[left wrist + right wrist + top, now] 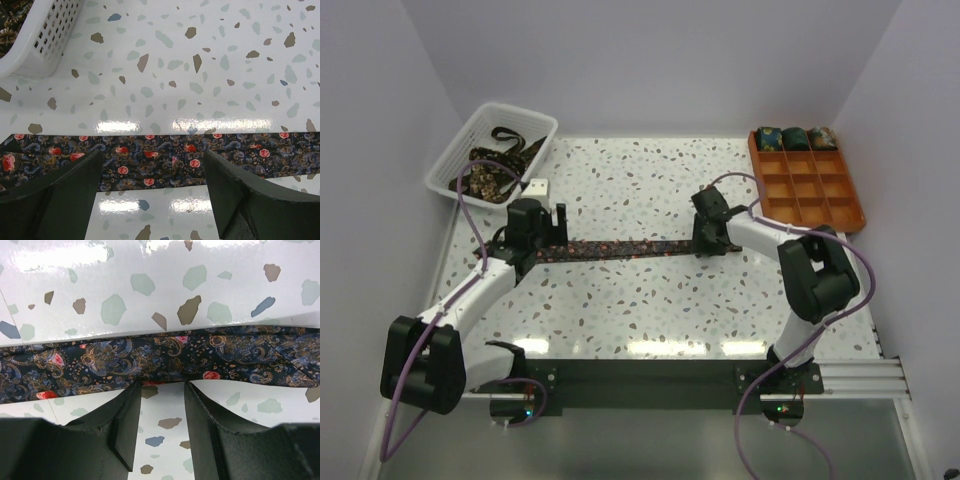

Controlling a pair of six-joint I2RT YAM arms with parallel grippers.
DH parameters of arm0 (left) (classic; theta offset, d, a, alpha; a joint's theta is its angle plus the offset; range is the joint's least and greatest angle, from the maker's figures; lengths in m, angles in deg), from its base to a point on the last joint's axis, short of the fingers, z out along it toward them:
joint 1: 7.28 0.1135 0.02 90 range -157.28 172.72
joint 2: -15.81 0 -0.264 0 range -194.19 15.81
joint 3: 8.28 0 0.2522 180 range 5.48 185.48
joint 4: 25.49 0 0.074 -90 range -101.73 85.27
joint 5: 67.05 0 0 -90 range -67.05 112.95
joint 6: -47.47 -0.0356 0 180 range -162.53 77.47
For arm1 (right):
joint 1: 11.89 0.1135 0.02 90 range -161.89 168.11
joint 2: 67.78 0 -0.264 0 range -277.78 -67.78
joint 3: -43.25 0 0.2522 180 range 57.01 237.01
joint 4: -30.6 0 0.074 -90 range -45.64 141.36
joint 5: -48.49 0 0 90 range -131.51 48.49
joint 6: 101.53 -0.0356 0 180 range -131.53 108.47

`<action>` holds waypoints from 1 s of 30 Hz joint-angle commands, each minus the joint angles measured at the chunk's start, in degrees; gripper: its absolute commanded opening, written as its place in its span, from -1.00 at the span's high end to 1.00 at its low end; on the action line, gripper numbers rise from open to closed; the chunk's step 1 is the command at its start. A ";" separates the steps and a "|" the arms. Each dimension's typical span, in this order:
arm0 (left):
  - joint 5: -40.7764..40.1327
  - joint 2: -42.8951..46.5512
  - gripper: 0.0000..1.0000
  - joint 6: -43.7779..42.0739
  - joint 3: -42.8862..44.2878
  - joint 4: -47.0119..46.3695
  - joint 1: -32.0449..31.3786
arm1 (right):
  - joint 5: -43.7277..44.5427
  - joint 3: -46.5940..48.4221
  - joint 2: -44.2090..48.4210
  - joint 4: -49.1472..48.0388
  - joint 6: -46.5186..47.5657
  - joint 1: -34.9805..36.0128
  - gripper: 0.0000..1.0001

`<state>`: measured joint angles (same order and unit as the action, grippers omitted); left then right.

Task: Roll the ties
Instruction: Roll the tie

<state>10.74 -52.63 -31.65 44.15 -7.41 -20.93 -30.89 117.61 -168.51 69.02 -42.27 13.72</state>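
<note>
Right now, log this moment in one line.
tie: flat, unrolled | left gripper: open over tie | right gripper: open at tie edge

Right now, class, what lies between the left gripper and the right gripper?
An unrolled tie lies flat across that stretch, seen in the top view.

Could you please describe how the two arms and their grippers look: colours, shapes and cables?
Both arms are built alike: the left arm and the right arm have white links between bulky black joint housings. A purple cable runs loosely along each. The left gripper and right gripper have matte black, wedge-shaped fingers.
</note>
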 commanded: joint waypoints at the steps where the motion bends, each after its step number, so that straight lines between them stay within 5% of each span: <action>1: -0.27 -0.02 -0.73 -1.03 1.84 -3.09 -0.32 | 2.40 2.86 -0.44 -0.15 -0.90 0.23 0.12; 9: 2.53 -0.37 -0.73 0.11 1.75 -3.00 -0.32 | -0.59 3.30 2.64 4.06 4.27 -0.47 -0.04; 19: 6.05 -0.81 -0.73 0.99 1.84 -3.00 -0.85 | -14.03 -1.27 9.58 1.09 9.91 -14.87 -0.37; 30: 8.51 -0.99 -0.68 0.55 1.93 -3.17 -3.13 | -27.22 -6.98 7.04 -7.96 10.70 -27.45 -0.16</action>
<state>17.17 -53.55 -31.17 44.15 -7.68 -22.89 -52.69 111.29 -160.68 65.39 -33.07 -12.53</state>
